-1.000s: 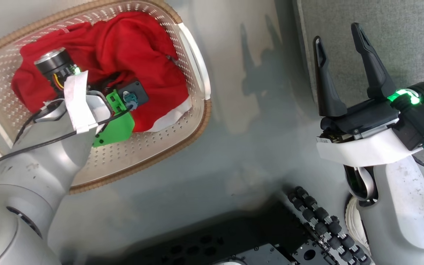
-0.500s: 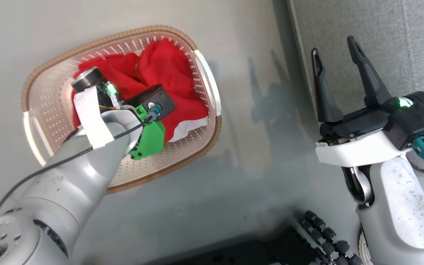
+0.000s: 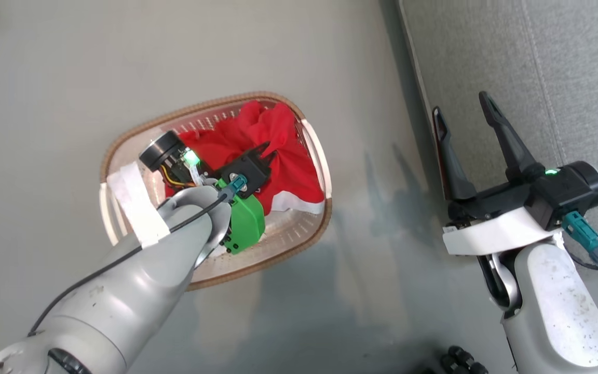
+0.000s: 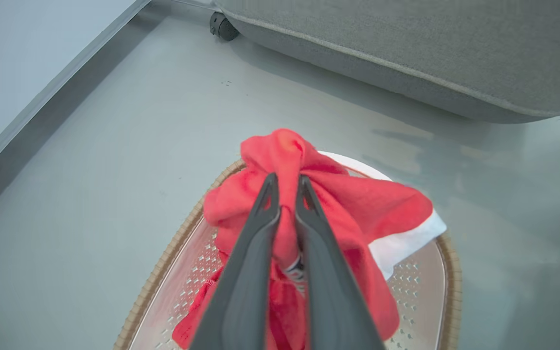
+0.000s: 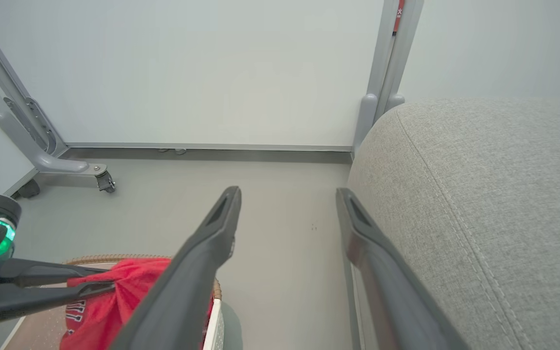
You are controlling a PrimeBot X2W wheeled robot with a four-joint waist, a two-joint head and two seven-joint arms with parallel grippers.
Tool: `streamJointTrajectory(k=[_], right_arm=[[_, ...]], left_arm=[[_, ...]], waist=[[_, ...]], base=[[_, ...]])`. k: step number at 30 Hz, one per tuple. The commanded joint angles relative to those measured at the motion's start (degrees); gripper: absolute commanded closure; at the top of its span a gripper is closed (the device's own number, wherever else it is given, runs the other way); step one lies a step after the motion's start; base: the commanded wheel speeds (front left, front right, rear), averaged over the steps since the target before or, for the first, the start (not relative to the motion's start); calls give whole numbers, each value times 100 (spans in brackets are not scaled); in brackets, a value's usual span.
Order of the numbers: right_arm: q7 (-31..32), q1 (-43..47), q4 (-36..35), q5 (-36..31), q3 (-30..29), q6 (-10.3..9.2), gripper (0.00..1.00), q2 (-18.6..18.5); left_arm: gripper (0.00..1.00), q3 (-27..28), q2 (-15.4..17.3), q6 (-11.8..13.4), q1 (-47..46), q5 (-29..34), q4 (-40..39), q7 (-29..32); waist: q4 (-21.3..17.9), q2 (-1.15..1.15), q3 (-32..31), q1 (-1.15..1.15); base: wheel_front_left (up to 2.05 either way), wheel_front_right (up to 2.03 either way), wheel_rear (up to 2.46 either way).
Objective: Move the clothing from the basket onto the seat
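Clothing [image 4: 358, 204], bright red thin fabric, lies bunched in the oval cream perforated plastic basket [image 3: 291, 239], centre-left of the head view. The left gripper [image 4: 287, 182] pinches its top fold. Probably light, limp, drapey: gather bunched folds. The right gripper [image 3: 460, 104] gapes, empty.

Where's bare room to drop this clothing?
The seat is bare beyond the open right claw. The floor strip between basket and seat is free too. Crowded: the basket, where the left claw grips the clothing.
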Motion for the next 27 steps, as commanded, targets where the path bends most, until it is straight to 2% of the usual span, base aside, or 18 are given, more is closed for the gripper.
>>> streamJointTrajectory(k=[1, 21, 27], right_arm=[[-14, 121, 39, -27, -25, -2, 0, -21], [-14, 772, 263, -9, -33, -2, 0, -21], [-14, 943, 290, 10, -53, -2, 0, -20]], left_arm=[[100, 114, 44, 41, 157, -14, -139, -17], [100, 1800, 180, 203, 1466, 274, -2353, -13], [100, 2300, 99, 218, 1717, 346, -2931, -13]], waist=[[246, 0, -491, 0], [541, 0, -1900, 0], [609, 0, -2207, 0]], base=[[0, 0, 0], [0, 0, 0], [0, 0, 0]])
